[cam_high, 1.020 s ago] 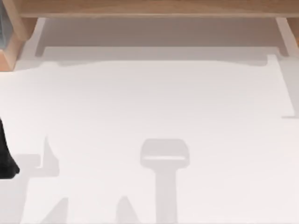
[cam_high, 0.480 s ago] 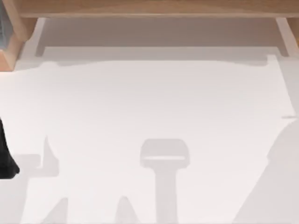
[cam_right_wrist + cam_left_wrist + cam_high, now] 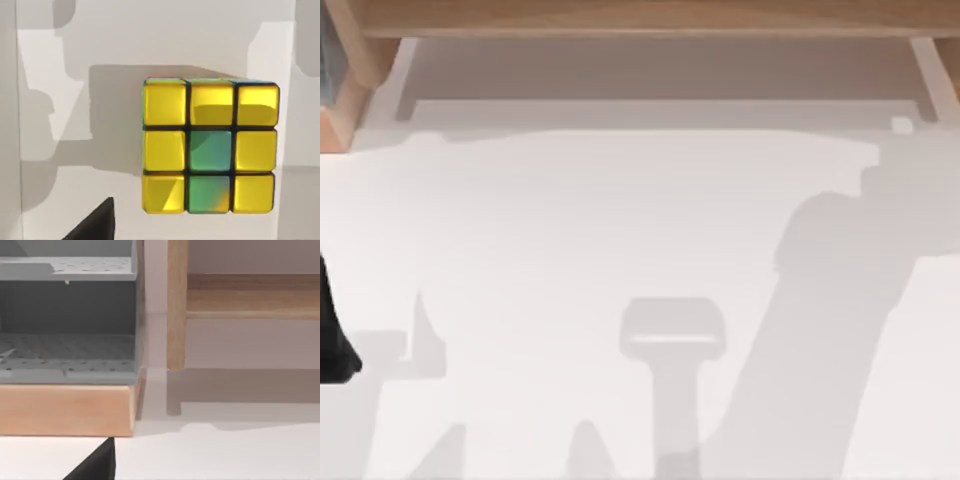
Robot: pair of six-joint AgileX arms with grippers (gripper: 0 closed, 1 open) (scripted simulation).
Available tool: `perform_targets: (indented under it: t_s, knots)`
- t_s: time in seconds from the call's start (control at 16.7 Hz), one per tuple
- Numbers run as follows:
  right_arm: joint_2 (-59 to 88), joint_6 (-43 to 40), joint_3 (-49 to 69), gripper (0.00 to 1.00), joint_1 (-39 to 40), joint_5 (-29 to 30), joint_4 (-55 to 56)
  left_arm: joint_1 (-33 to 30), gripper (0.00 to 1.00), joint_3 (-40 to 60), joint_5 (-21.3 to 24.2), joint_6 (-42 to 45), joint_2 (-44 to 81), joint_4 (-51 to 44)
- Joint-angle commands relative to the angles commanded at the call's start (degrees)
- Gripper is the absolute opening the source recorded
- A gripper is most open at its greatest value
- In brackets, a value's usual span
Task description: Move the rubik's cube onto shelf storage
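Yellow-and-green tiled rubik's cube (image 3: 210, 147) lies squarely beneath the right gripper, jaw state impossible to tell, so I'd centre the jaws over it before descending.

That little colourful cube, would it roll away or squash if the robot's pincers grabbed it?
Probably neither. The rubik's cube has flat faces and square edges and sits flat on the white table, so it should stay put rather than roll. Its tiles look glossy, so it might slip a little between fingers. It looks like rigid plastic, unlikely to squash, though its weight cannot be judged.
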Motion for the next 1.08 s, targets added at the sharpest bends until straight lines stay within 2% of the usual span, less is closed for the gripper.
perform_targets:
  t_s: [0.48,0.84,1.08]
  knots:
    - [0.9,1.1,-0.4,1.00,0.3,-0.1,-1.3,0.0,1.00,0.0,0.0,0.0,0.0,0.0]
    - [5.4,1.9,-3.7,1.00,1.2,0.2,6.5,0.0,1.00,0.0,0.0,0.0,0.0,0.0]
    - [6.1,2.1,-4.0,1.00,1.4,0.2,7.4,0.0,1.00,0.0,0.0,0.0,0.0,0.0]
